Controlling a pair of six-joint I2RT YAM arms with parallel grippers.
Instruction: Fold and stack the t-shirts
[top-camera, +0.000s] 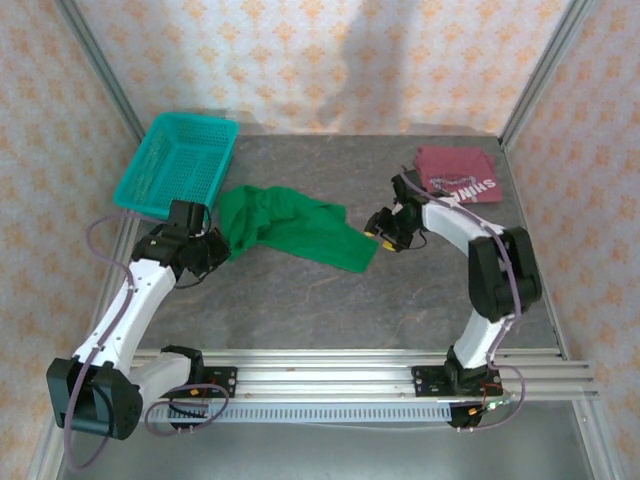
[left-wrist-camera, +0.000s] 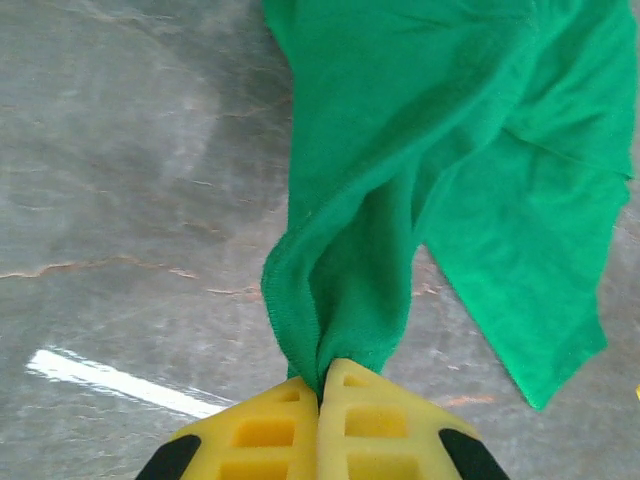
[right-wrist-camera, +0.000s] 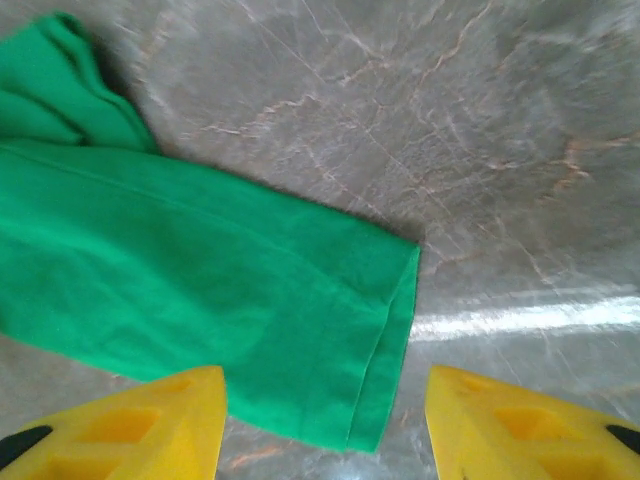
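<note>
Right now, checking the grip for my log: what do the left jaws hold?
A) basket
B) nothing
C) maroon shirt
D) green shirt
D: the left jaws are pinched shut on a bunched fold of the green shirt.

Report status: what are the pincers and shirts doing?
Left pincer shut on green shirt. Right pincer open above its other end. Maroon shirt folded, back right. Teal basket back left.

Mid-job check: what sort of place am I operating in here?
Most likely a purpose-built robot test booth, not a home: patterned backdrop walls on metal frame posts, a stone-look table, and the left arm and right arm bolted to an aluminium rail at its near edge.
</note>
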